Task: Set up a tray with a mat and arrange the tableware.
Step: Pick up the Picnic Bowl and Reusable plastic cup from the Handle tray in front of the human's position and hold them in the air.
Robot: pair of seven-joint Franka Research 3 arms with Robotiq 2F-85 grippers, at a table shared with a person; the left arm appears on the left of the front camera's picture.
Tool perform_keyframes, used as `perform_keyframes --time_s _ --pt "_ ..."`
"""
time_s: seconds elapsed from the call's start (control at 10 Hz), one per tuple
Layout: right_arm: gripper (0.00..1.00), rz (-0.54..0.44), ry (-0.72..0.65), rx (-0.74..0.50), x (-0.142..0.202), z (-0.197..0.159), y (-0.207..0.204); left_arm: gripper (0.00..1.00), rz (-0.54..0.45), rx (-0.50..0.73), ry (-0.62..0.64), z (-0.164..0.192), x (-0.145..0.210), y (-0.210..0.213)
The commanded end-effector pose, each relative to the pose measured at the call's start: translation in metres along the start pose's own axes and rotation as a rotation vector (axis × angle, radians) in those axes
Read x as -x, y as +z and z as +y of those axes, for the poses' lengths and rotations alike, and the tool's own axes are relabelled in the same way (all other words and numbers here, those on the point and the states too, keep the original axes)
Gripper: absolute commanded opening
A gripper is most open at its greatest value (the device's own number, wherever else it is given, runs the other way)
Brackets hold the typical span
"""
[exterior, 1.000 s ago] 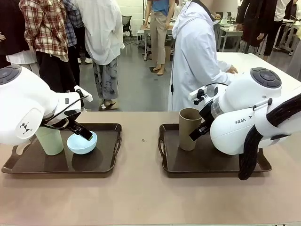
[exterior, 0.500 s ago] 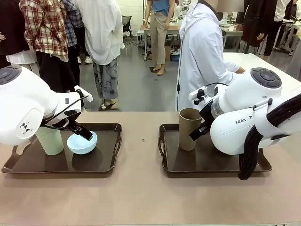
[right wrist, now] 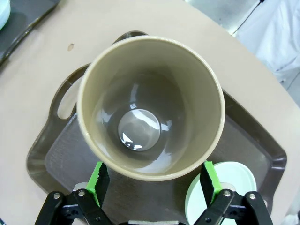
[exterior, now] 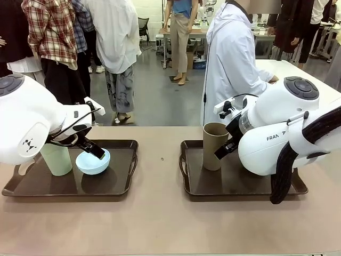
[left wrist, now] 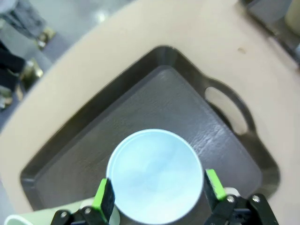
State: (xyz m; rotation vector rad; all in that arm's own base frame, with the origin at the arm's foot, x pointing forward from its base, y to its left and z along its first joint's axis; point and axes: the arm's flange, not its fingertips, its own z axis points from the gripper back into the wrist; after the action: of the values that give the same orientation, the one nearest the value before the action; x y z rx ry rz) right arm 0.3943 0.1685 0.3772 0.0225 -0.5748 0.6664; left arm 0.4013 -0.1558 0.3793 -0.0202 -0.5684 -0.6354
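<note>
Two trays sit side by side on the table (exterior: pixel 160 224). On the left tray (exterior: pixel 109 184), a tumbler (exterior: pixel 56 160) stands at the left end, with a bowl (exterior: pixel 93 162) just right of it. On the right tray (exterior: pixel 213 184), a second tumbler (exterior: pixel 214 146) stands in the far left corner, with a second bowl (right wrist: pixel 229 180) just beside it.

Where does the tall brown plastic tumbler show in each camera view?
Front view: the tall brown plastic tumbler stands right of centre, at the left end of the right-hand dark tray.
Right wrist view: mid-picture, seen from above, between the open right gripper's green pads.
Left wrist view: a beige sliver in the top right corner, likely it.
Shared landmark: the small dark speck on the table.
</note>
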Motion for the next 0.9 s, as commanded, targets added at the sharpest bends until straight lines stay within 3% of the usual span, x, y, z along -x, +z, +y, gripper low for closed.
perform_keyframes --time_s 0.0,0.1,0.4,0.5,0.8 --pt "1.0 0.0 -0.007 0.024 0.009 0.025 0.044 1.0 -0.077 -0.006 -0.107 -0.026 0.007 0.062" --pt "1.0 0.023 -0.039 0.075 0.011 0.033 0.068 1.0 -0.087 -0.014 -0.109 -0.03 0.006 0.089" --pt "1.0 0.217 -0.204 0.173 0.039 0.054 0.131 1.0 0.045 0.018 0.008 -0.04 0.017 0.157" --pt "1.0 0.264 -0.208 0.142 0.057 0.059 0.144 1.0 0.112 0.02 0.016 -0.043 0.028 0.171" --pt "1.0 0.234 -0.232 -0.013 0.096 0.058 0.153 1.0 0.186 0.113 0.062 -0.035 0.053 0.176"
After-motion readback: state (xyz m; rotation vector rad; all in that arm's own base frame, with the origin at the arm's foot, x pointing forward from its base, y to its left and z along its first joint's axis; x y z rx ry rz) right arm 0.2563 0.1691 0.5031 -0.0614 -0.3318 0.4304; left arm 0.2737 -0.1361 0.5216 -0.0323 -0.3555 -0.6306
